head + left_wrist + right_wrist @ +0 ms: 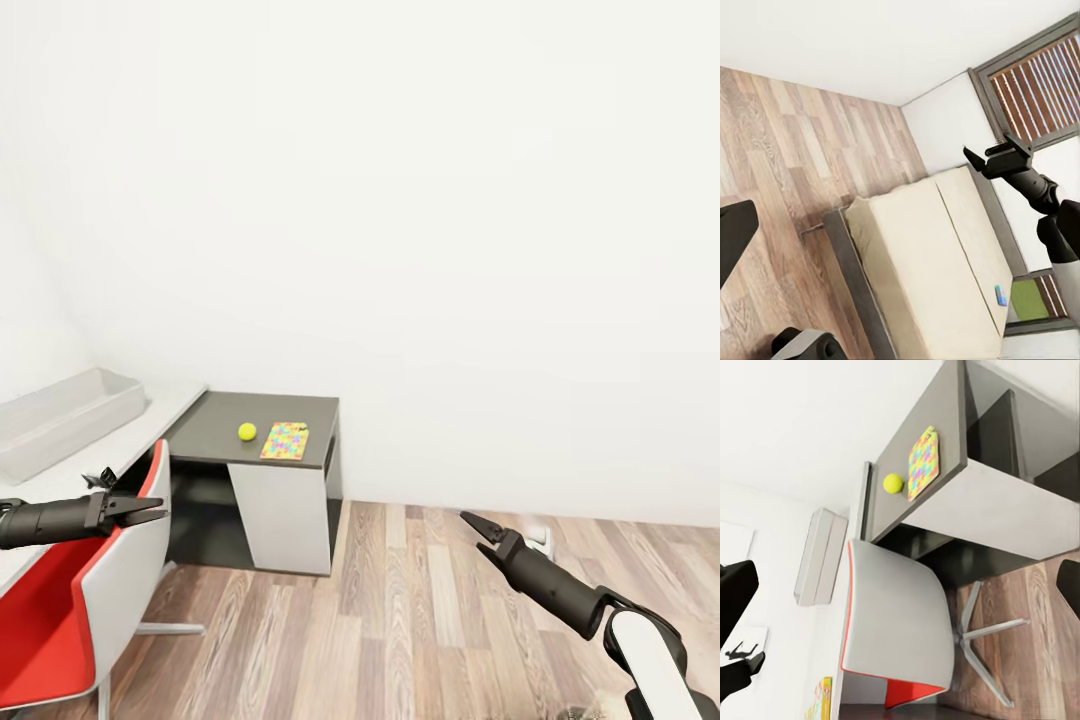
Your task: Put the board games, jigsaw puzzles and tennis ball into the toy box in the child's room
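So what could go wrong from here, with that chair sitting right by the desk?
The red-and-white chair stands between the robot and the toy box, so the left gripper beside it might bump it. The tennis ball lies loose by the jigsaw puzzle; a clumsy touch could roll it off the dark desk section.

A low desk section (215, 440) stands against the back wall, joined on its left to a longer table (60, 490) that runs toward the camera. On the low section, near its middle, a ball (247, 431) lies just left of a puzzle box (285, 440), the two close but apart. A bin (60, 415) sits on the table by its far end, along the left wall. A chair (90, 600) is drawn up at the table's front edge, left of the low section. In the left wrist view, a bed (930, 262) stands in a room corner, with a small box (1000, 295) near one end of the mattress.
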Controlling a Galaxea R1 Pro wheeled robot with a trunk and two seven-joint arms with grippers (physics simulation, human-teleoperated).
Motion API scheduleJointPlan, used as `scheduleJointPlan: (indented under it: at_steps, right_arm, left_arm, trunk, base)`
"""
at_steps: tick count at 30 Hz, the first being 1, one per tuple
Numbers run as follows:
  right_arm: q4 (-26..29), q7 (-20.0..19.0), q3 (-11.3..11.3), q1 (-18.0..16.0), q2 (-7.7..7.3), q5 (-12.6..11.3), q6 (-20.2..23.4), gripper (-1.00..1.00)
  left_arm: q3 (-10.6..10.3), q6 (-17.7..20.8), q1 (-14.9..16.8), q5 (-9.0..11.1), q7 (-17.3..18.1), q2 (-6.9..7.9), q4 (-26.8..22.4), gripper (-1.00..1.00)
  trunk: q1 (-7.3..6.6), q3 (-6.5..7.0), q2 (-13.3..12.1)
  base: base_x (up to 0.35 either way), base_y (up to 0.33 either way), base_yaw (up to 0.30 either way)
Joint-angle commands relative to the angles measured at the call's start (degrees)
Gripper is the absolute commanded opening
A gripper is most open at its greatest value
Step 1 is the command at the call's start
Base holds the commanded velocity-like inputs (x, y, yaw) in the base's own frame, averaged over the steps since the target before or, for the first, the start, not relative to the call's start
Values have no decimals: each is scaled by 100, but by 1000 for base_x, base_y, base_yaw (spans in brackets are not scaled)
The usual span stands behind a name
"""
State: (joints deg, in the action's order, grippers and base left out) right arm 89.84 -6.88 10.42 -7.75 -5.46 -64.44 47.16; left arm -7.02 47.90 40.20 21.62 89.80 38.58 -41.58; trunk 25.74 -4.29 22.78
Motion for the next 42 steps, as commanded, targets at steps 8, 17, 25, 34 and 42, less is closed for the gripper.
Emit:
scheduleJointPlan:
  at_steps: [8, 17, 25, 34, 42]
  right_arm:
    - [-4, -35, 11, -8, 1, 37, 30, 100]
    - [-11, -33, 13, -7, 1, 37, 30, 100]
    - [-34, -39, 13, -7, 1, 31, 30, 100]
    - [-37, -34, 13, -7, 1, 34, 30, 100]
    - [-37, -33, 13, -9, 1, 36, 30, 100]
  left_arm:
    - [-28, 60, 6, 22, 20, 9, 1, 100]
    - [-28, 60, 6, 24, 20, 9, 1, 100]
    - [-28, 60, 6, 23, 20, 9, 1, 100]
    - [-28, 60, 6, 26, 20, 9, 1, 100]
    - [-28, 57, 6, 24, 20, 9, 1, 100]
  trunk:
    - [4, -13, 13]
    - [4, -13, 13]
    - [4, -13, 13]
    - [4, -13, 13]
    - [4, -13, 13]
  base:
    - [0, 0, -278]
    - [0, 0, -278]
    - [0, 0, -278]
    - [0, 0, -278]
    - [0, 0, -278]
